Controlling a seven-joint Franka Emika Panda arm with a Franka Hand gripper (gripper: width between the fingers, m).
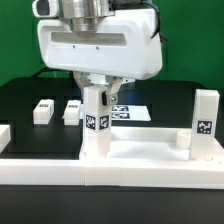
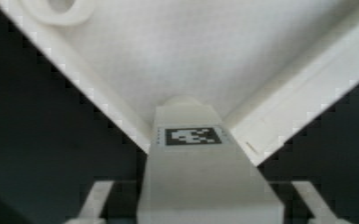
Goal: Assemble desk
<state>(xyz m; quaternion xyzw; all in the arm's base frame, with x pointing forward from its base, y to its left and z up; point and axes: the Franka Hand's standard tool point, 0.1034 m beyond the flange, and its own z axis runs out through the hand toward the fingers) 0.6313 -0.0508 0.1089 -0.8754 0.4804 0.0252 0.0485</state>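
You have white nearly everywhere: the gripper (image 1: pixel 97 93), the desk top (image 1: pixel 140 160), the centre leg (image 1: pixel 97 140) and the corner leg (image 1: pixel 206 108) at three o'clock. Each upright leg carries a black-and-white square tag (image 1: pixel 101 123). At nine o'clock, the two lying legs (image 1: pixel 43 112) are white with dark tags. The table (image 1: pixel 20 97) is black, the backdrop (image 1: pixel 15 40) is green, and the marker board (image 1: pixel 138 110) is white with black tags.

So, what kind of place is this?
Probably a robotics lab test bench: a black table before a green backdrop, a white desk top with legs bearing printed square tags, and a robot gripper closed on one leg.
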